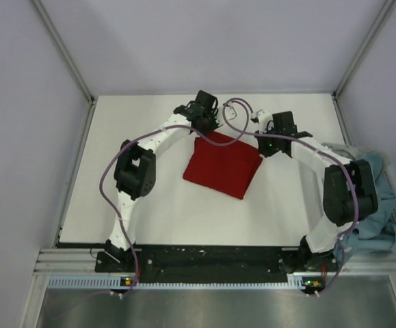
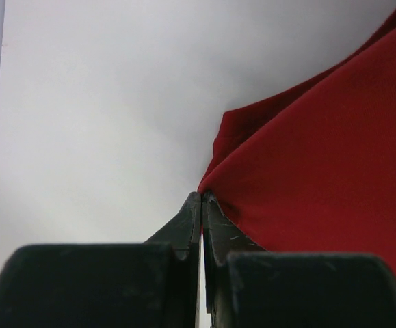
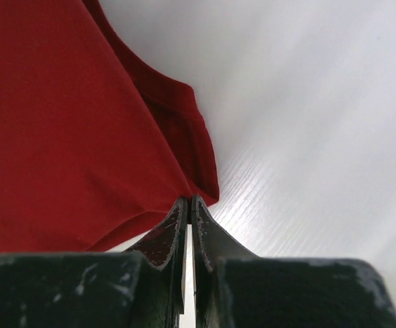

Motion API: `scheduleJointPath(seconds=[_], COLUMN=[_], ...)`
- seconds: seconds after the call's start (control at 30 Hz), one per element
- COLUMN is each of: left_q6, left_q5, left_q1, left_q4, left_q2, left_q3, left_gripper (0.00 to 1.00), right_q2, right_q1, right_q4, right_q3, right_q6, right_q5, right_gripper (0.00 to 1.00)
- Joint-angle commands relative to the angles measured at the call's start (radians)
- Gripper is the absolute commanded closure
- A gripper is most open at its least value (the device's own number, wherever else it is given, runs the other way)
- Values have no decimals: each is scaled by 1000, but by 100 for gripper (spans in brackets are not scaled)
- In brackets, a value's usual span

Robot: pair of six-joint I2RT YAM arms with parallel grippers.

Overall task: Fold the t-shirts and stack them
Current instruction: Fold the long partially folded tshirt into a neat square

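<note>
Both closed on cloth. The left pincer [image 2: 202, 199] is clamped on one far corner of the red t-shirt [image 2: 321, 171], cloth spreading to its right. The right pincer [image 3: 188, 201] is clamped on the other far corner, cloth to its left. The held edge runs pincer to pincer (neither arm nearer). The folded body looks smooth, deep red, roughly square, trailing from both pincers toward the arm bases on the bench [image 1: 150, 219].

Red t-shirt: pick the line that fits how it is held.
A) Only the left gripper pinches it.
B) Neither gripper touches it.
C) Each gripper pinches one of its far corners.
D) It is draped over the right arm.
C: in the wrist views the left gripper and the right gripper each have their jaws closed on a corner of the red t-shirt.
</note>
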Motion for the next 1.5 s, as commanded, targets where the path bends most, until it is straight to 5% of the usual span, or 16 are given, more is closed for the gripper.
scheduleJointPath(seconds=[0.0, 0.17, 0.27, 0.57, 0.73, 0.83, 1.03, 1.17, 1.47], left_q6=[-51, -79, -88, -156, -307, -401, -571, -683, -753], left_q5=[-131, -184, -204, -291, -143, -32, 204, 338, 365], left_q1=[12, 11, 12, 52, 97, 104, 115, 144, 150], left_q4=[62, 30, 34, 48, -27, -23, 3, -7, -10], left_q2=[70, 149, 182, 215, 104, -7, -88, -40, 86], left_q3=[104, 169, 187, 321, 270, 136, -75, -89, -87], left_gripper=[100, 100, 89, 56, 48, 44, 32, 26, 26], right_q2=[83, 170, 222, 316, 180, 95, -14, -37, -41], right_q1=[-28, -30, -28, -62, -67, -65, -65, -65, -65], right_q4=[-6, -4, -6, -144, -144, -143, -124, -64, 5], right_q3=[78, 131, 168, 358, 300, 224, 50, -46, -131], right_q6=[41, 75, 90, 274, 376, 429, 537, 590, 607], right_q5=[54, 92, 132, 252, 202, 154, 24, -39, -68], right_gripper=[100, 100, 99, 69, 55, 36, 19, 18, 19])
